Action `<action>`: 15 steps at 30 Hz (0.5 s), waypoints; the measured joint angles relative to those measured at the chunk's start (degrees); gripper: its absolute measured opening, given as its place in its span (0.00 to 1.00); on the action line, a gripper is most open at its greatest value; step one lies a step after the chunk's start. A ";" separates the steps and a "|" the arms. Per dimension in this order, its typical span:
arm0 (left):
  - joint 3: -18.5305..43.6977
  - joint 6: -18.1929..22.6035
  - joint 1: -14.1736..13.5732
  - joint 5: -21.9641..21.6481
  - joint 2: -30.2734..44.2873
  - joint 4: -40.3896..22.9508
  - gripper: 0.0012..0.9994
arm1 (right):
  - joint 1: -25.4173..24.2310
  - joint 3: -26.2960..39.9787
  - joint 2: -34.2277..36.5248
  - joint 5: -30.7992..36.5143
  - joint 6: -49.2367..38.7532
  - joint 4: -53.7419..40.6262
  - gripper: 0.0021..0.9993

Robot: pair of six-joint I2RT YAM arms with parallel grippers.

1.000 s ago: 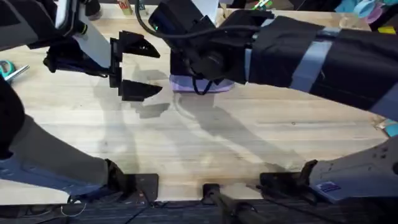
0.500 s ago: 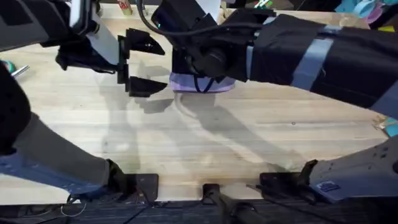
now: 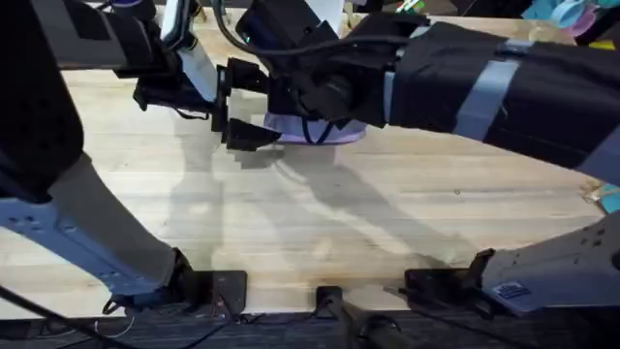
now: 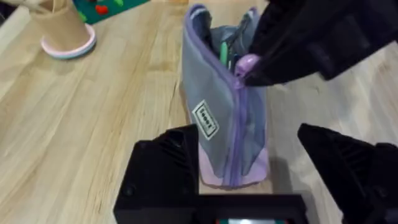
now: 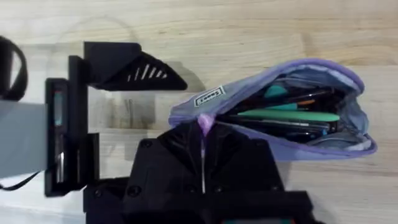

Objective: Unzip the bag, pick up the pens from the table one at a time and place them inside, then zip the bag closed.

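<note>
Up close, pale plank table, paper cup behind, left fingers released around bag, right fingers clenched on zipper pull.

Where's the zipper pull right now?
The zipper pull sits at the closed end of the open bag, pinched by the right end effector, with the open left end effector straddling that end.

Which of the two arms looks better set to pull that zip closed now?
The right, I'd judge. Its tool is already pinched on the zipper pull of the open bag, pens inside. The left tool is open around the bag's closed end, better placed to brace it.
</note>
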 joint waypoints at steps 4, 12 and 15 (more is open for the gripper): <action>0.00 -2.95 0.00 0.46 0.81 3.52 0.99 | 0.00 0.00 0.01 0.00 0.01 0.00 0.03; 0.00 -12.98 -2.43 1.07 0.81 11.71 0.99 | 0.00 0.00 0.02 0.00 0.00 0.31 0.03; 0.00 -15.04 -3.50 1.07 0.81 12.11 0.99 | 0.00 0.00 0.02 0.02 0.00 0.32 0.03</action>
